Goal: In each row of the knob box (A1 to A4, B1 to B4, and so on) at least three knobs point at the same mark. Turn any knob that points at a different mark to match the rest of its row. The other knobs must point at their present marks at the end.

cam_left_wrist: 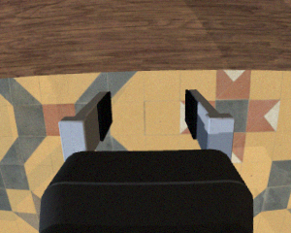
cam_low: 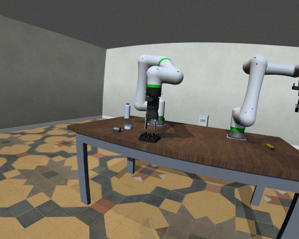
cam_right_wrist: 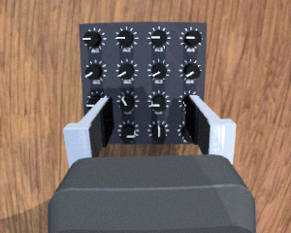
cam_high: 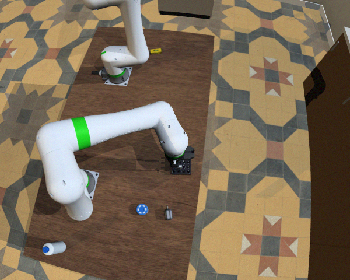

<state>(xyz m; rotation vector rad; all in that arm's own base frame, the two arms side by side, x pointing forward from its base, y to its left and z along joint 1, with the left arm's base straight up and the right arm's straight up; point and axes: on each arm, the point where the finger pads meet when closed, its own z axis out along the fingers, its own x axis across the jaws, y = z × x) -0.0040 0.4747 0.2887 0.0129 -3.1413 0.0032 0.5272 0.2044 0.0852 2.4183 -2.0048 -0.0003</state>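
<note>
The dark knob box (cam_high: 181, 173) (cam_low: 147, 140) (cam_right_wrist: 143, 58) lies on the table. In the right wrist view, row A points left and row B points lower left. Knob C1 and knob C3 (cam_right_wrist: 158, 102) point left; knob C2 (cam_right_wrist: 126, 102) points upper left. Knob D2 (cam_right_wrist: 129, 132) points right and knob D3 (cam_right_wrist: 158, 132) points up. The fingers hide D1 and partly hide C4 and D4, whose pointers I cannot read. My right gripper (cam_low: 150, 128) (cam_right_wrist: 148, 112) is open above the box, touching nothing. My left gripper (cam_low: 298, 112) (cam_left_wrist: 147, 106) is open and empty, far from the box.
On the wooden table (cam_high: 133, 247) lie a blue-and-white disc (cam_high: 142, 209) (cam_low: 128, 126) and a small grey motor-like part (cam_high: 168, 214) (cam_low: 116, 129). A white bottle (cam_high: 58, 247) (cam_low: 127, 111) stands near one corner. A yellow block (cam_high: 155, 51) (cam_low: 269, 147) lies near the left arm.
</note>
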